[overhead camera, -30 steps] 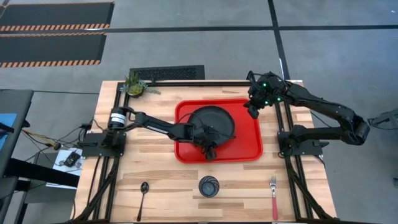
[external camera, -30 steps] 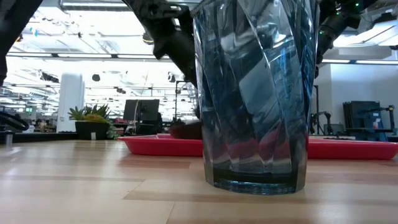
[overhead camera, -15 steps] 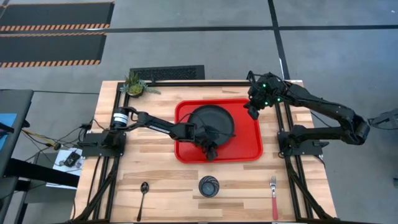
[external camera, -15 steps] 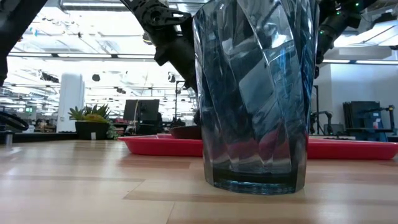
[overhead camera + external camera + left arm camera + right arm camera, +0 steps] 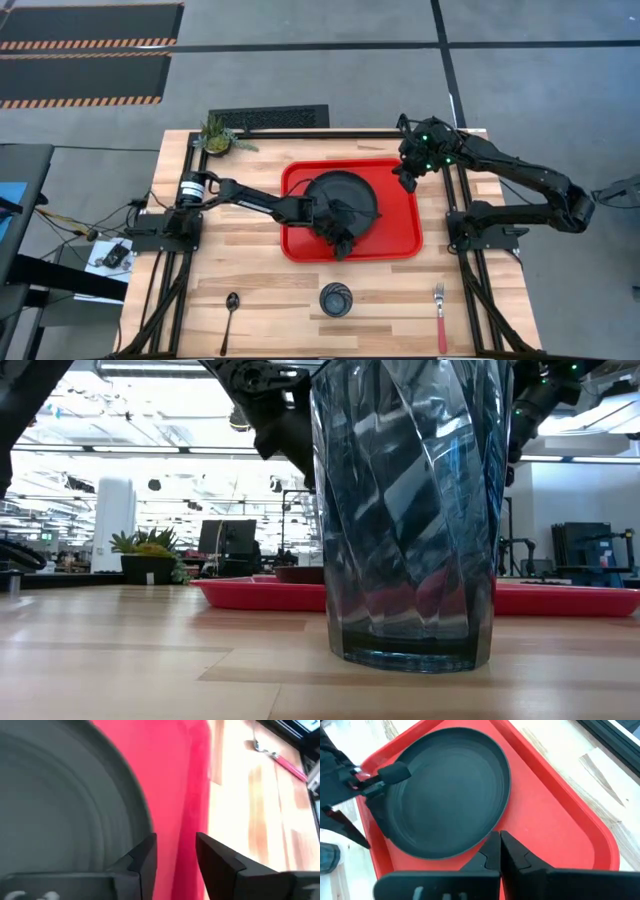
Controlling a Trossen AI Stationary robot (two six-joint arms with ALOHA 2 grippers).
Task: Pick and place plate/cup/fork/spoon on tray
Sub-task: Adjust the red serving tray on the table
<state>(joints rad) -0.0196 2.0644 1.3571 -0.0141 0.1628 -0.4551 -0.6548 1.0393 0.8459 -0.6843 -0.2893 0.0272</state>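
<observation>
While the plate (image 5: 343,198) already lies flat inside the tray (image 5: 400,235), which sits at the middle of the table (image 5: 260,280), the left gripper (image 5: 340,243) hangs over the tray's near edge, just beside the plate's near rim. Its wrist view shows the two fingers (image 5: 144,858) parted with only red tray floor in the gap and the plate's rim to one side, so they are released and hold nothing. Even so, the plate step is not finished and the arm is still at work on it. Three things are left on the bare wood along the table's near edge: the spoon (image 5: 231,306) toward the left corner, the cup (image 5: 336,299) about midway, and the fork (image 5: 439,315) toward the right corner. The cup stands upright, nearest to the left gripper, and seems the likely pick after the plate; that would call for lifting clear of the tray rim, moving toward the near edge, and coming down with the fingers spread wide enough to take the cup's wall. The right gripper (image 5: 407,176) waits above the tray's far right corner, its fingers (image 5: 492,851) pressed together with nothing between them.
</observation>
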